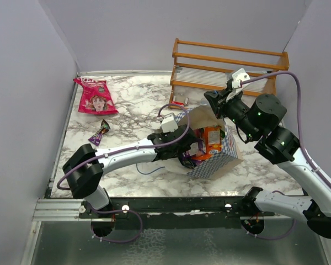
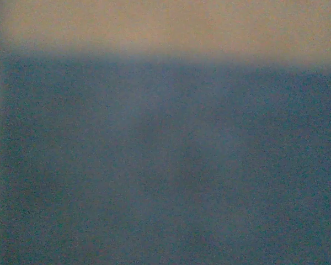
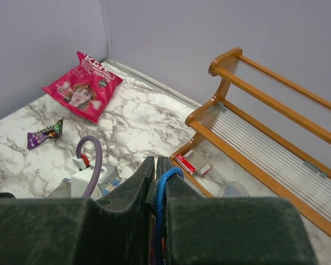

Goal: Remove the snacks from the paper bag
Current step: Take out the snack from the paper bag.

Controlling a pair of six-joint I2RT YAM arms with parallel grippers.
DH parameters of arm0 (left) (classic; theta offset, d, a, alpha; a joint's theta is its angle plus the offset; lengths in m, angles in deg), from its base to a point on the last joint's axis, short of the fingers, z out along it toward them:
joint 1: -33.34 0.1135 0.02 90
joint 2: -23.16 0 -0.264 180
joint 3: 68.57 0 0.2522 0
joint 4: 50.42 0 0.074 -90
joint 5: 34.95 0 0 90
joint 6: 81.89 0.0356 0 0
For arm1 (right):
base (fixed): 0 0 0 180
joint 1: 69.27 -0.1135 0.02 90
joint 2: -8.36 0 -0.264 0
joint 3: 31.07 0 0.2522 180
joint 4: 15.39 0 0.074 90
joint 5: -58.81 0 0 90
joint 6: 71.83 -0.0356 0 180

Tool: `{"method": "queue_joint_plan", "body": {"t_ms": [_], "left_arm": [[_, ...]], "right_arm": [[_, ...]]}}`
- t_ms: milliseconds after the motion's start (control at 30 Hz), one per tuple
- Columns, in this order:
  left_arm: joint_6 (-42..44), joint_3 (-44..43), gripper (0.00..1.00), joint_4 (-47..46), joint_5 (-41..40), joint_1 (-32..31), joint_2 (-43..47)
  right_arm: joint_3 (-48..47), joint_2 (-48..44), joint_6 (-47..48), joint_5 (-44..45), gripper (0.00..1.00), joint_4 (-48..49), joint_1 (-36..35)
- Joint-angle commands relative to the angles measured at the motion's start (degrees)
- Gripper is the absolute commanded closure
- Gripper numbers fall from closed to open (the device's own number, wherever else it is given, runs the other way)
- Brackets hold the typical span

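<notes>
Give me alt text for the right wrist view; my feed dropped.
The right end effector is shut on the bag's blue handle. Beyond it, a pink bag and a purple packet lie on the marble table, with a wooden rack at right.

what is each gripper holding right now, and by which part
The right gripper is shut on the paper bag, pinching its blue cord handle. The left gripper is inside the bag; whether it grips anything cannot be told.
</notes>
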Motion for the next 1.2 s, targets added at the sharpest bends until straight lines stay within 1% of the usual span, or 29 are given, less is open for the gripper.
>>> {"method": "queue_joint_plan", "body": {"t_ms": [0, 33, 100, 167, 233, 300, 433, 567, 667, 933, 1033, 1100, 1167], "left_arm": [[3.0, -0.7, 0.55, -3.0, 1.1, 0.6, 0.6], [3.7, 0.0, 0.61, -4.0, 1.4, 0.8, 1.5], [4.8, 1.8, 0.76, -6.2, 2.0, 1.2, 3.6], [6.1, 3.5, 0.88, -8.7, 3.3, 2.0, 5.9], [8.6, 5.2, 0.95, -11.8, 5.5, 2.8, 8.1], [10.6, 6.3, 1.0, -14.8, 8.8, 3.8, 10.3], [16.3, 5.1, 1.0, -17.4, 14.2, 4.4, 13.5], [23.2, 0.3, 1.0, -15.4, 17.6, 4.4, 16.0], [27.2, -3.7, 1.0, -12.5, 16.6, 4.4, 18.1], [40.8, -12.3, 1.0, -9.7, 17.5, 4.5, 23.1], [45.3, -14.7, 1.0, -8.7, 15.4, 4.5, 26.0], [46.8, -15.8, 1.0, -7.6, 13.0, 4.6, 27.5], [47.9, -17.6, 1.0, -6.5, 12.3, 4.6, 28.5]], "right_arm": [[-2.4, -1.3, -0.8, -1.6, 0.94, 3.5, -0.1], [-2.2, -1.4, -0.8, -1.6, 0.94, 3.4, -0.1], [-2.0, -1.5, -0.8, -1.4, 0.94, 3.3, -0.1], [-1.5, -1.6, -0.8, -1.4, 0.94, 3.5, -0.1], [-0.6, -1.8, -1.2, -1.0, 0.94, 4.0, -0.1], [0.3, -2.0, -2.2, -1.2, 0.94, 4.7, -0.1], [0.8, -2.0, -3.0, -2.3, 0.94, 5.0, -0.1], [0.8, -2.1, -2.9, -1.0, 0.94, 4.8, -0.1], [0.9, -2.8, -2.8, 0.7, 0.94, 4.2, -0.1], [-0.5, -3.5, -2.7, 6.0, 0.97, 2.6, -0.1], [-1.2, -3.9, -3.0, 7.0, 0.97, 2.5, -0.1], [-1.1, -4.3, -3.1, 8.8, 0.98, 2.5, -0.1], [-0.6, -4.9, -3.2, 11.0, 0.98, 2.9, -0.1]]}}
